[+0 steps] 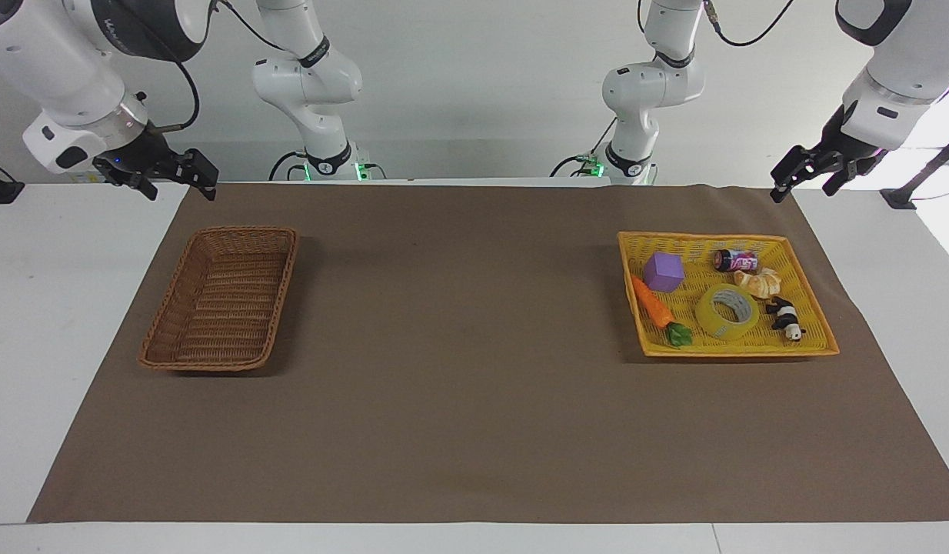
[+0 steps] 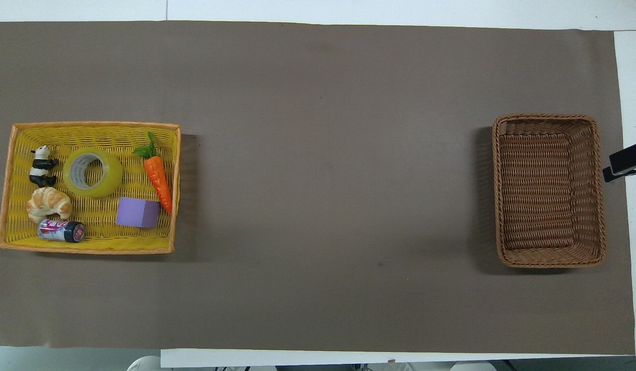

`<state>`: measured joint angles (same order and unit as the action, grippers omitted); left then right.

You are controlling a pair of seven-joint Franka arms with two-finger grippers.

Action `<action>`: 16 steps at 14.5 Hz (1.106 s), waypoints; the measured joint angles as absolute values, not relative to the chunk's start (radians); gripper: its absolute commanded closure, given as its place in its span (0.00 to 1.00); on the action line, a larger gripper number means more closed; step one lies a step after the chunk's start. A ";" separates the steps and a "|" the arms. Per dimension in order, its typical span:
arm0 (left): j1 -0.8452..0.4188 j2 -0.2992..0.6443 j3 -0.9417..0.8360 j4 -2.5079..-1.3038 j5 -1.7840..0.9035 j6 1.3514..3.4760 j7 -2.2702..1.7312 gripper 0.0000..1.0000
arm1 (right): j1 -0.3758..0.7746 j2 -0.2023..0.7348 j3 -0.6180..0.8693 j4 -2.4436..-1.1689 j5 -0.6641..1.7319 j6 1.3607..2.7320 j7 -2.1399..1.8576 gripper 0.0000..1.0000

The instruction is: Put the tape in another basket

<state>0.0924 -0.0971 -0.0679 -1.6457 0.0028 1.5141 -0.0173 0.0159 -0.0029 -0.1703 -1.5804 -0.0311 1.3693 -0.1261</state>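
The tape (image 1: 726, 311) (image 2: 93, 172), a yellowish translucent roll, lies flat in a yellow plastic tray (image 1: 705, 235) (image 2: 91, 124) at the left arm's end of the table. The brown wicker basket (image 1: 184, 269) (image 2: 547, 117) stands with nothing in it at the right arm's end. My left gripper (image 1: 805, 188) hangs open in the air past the mat's edge on the tray's side, holding nothing. My right gripper (image 1: 178, 187) hangs open above the mat's edge on the wicker basket's side, also holding nothing. Neither gripper touches anything.
Sharing the tray with the tape are a purple cube (image 1: 664, 271), a toy carrot (image 1: 653, 302), a panda figure (image 1: 786, 315), a croissant (image 1: 759, 283) and a small can (image 1: 734, 259). A brown mat (image 1: 459, 346) covers the table between tray and basket.
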 measured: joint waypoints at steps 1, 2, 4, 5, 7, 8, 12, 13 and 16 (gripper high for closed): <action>0.094 -0.097 -0.068 -1.646 0.002 1.514 -0.017 0.00 | 0.016 -0.003 -0.170 -1.580 -0.031 1.369 -0.126 0.00; 0.095 -0.097 -0.068 -1.647 0.002 1.514 -0.017 0.00 | 0.016 -0.003 -0.170 -1.580 -0.031 1.369 -0.126 0.00; 0.096 -0.098 -0.068 -1.658 0.002 1.523 -0.017 0.00 | 0.016 -0.003 -0.170 -1.580 -0.031 1.369 -0.126 0.00; 0.096 -0.099 -0.068 -1.678 0.002 1.547 -0.018 0.00 | 0.016 -0.003 -0.170 -1.580 -0.031 1.369 -0.126 0.00; 0.098 -0.100 -0.067 -1.749 0.002 1.613 -0.019 0.00 | 0.016 -0.003 -0.170 -1.580 -0.031 1.369 -0.126 0.00; 0.102 -0.101 -0.066 -1.810 0.002 1.675 -0.019 0.01 | 0.016 -0.003 -0.170 -1.580 -0.031 1.369 -0.126 0.00; 0.120 -0.098 -0.063 -2.104 0.002 2.014 -0.029 0.47 | 0.016 -0.003 -0.170 -1.580 -0.031 1.369 -0.126 0.00; 0.130 -0.088 -0.063 -2.158 0.002 2.079 -0.034 0.47 | 0.016 -0.003 -0.170 -1.580 -0.031 1.369 -0.126 0.00; 0.173 -0.052 -0.062 -2.210 0.002 2.155 -0.034 0.46 | 0.016 -0.003 -0.170 -1.580 -0.031 1.369 -0.126 0.00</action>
<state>0.1733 -0.0517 -0.0620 -2.2095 0.0015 2.1555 -0.0336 0.0159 -0.0029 -0.1703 -1.5804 -0.0311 1.3693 -0.1261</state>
